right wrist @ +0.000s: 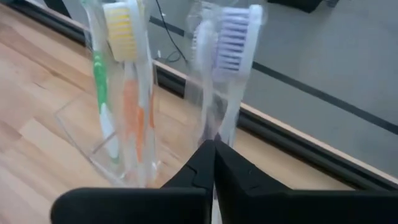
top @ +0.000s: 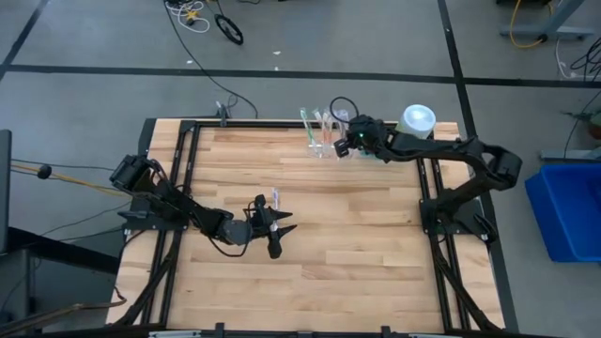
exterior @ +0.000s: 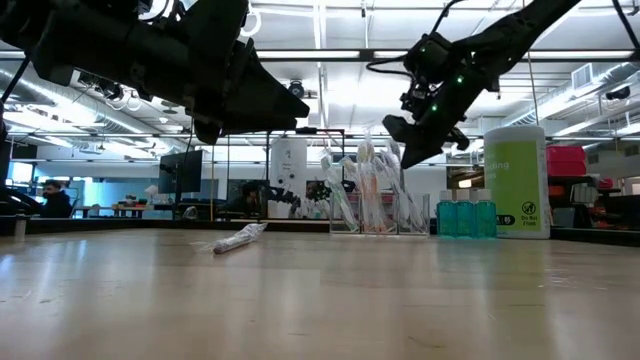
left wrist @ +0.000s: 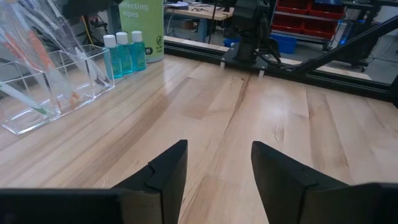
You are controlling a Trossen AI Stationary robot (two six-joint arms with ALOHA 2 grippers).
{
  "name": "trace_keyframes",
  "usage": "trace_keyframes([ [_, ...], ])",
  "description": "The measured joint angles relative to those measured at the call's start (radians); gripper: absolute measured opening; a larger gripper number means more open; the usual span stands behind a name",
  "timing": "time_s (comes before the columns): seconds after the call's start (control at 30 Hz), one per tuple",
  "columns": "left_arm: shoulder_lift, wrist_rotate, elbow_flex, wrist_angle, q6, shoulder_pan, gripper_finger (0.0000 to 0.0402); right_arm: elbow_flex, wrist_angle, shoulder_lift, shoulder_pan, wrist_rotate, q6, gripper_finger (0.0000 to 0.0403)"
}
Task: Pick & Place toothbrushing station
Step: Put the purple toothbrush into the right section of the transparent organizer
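Observation:
The toothbrushing station is a low clear plastic rack at the table's far edge, also seen in the low view and the right wrist view. It holds slim wrapped toothbrushes upright. My right gripper hangs over the rack's right end, shut on nothing, in front of a purple-bristled toothbrush. My left gripper waits open above the table's middle, holding nothing. My right gripper's two closed fingertips are in front of the purple-bristled toothbrush's handle, below the head. The fingers slant down from the table's right side and lie across the handle. The brush stands nearly upright, head up. Its lower end is hidden behind my fingers.
A small clear-wrapped item lies on the wood just beyond my left gripper. A big light-green bottle with a white cap stands right of the rack, and small white-capped bottles stand between them. Black frame rails border the tabletop.

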Motion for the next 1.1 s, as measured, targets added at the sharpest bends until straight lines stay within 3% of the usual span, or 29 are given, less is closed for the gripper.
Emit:
trace_keyframes([
  [0.23,0.0,0.0,0.0,-0.001,0.0,0.0,0.0176,0.0,-0.009,0.02,0.0,-0.046,0.001,0.0006],
  [0.4,0.0,0.0,0.0,0.0,0.0,0.0,0.0176,-0.001,-0.02,-0.038,0.001,-0.06,0.018,0.0021],
  [0.53,0.0,0.0,0.0,-0.001,0.0,0.0,0.0176,0.0,-0.017,-0.085,0.001,-0.075,0.031,0.0057],
  [0.7,0.0,0.002,0.0,-0.001,-0.001,0.0,0.0176,0.0,0.027,-0.094,-0.013,-0.075,0.018,0.0132],
  [0.87,0.0,0.003,0.0,-0.001,-0.002,0.0,0.0176,-0.001,0.11,-0.064,-0.014,0.008,-0.022,0.0184],
  [0.97,0.0,0.004,0.0,-0.002,-0.004,0.0,0.0176,0.001,0.157,-0.03,-0.021,-0.014,-0.03,0.0177],
  [1.1,0.0,0.004,0.0,-0.006,-0.01,0.0,0.0176,0.0,0.172,0.023,-0.026,0.02,-0.029,0.014],
])
